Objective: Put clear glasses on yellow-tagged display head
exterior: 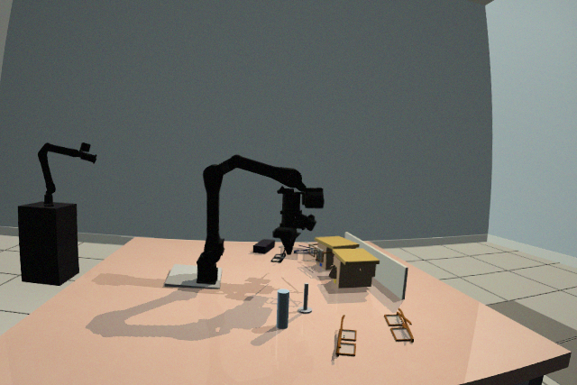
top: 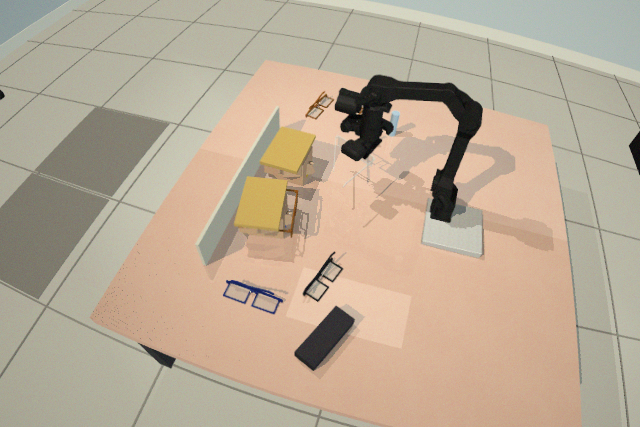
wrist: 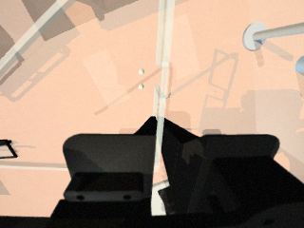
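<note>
My gripper (top: 356, 156) (exterior: 289, 252) (wrist: 156, 121) points down above the table and is shut on the clear glasses (top: 354, 192) (wrist: 164, 47), on the front rim beside the bridge. The nose pads show just left of the rim in the wrist view. The temples are spread toward the black glasses. The glasses are raised off the table and faint in the exterior view. The head with the yellow tag (top: 287, 149) (exterior: 353, 273) has no glasses on; its small tag (exterior: 334, 281) is low on its front. The other head (top: 261, 202) (exterior: 336, 242) wears brown glasses (top: 295, 213).
A pale panel (top: 237, 187) (exterior: 396, 274) stands behind the heads. A blue cylinder (top: 394, 123) (exterior: 282, 308) and a thin post (exterior: 306, 297) (wrist: 280, 32) stand nearby. Brown glasses (top: 318, 105) (exterior: 399, 325), blue glasses (top: 252, 294), black glasses (top: 323, 276) and a black case (top: 324, 338) lie around.
</note>
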Action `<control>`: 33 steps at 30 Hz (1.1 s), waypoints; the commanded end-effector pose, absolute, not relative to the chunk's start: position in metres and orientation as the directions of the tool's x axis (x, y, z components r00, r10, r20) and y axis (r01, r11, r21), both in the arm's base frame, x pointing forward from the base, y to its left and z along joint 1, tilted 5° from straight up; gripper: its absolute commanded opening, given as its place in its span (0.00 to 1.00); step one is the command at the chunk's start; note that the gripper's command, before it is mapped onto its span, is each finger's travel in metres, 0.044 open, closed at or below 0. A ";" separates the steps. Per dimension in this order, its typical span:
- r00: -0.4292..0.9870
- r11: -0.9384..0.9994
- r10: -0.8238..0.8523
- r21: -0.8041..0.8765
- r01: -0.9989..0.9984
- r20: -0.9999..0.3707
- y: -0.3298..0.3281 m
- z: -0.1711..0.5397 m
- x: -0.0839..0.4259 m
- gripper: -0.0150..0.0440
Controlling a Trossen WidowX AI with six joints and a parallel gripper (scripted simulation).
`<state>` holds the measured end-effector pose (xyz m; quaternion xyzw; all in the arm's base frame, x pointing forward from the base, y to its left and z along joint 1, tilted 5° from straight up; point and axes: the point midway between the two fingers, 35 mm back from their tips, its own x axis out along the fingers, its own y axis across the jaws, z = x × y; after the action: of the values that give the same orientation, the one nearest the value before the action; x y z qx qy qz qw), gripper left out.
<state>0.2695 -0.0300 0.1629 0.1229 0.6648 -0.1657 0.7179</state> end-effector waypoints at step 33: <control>0.058 0.735 -0.090 -0.027 0.678 -0.994 -0.198 0.175 0.224 0.25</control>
<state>0.2338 -0.1822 0.1743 0.2228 0.6307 -0.2691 0.6930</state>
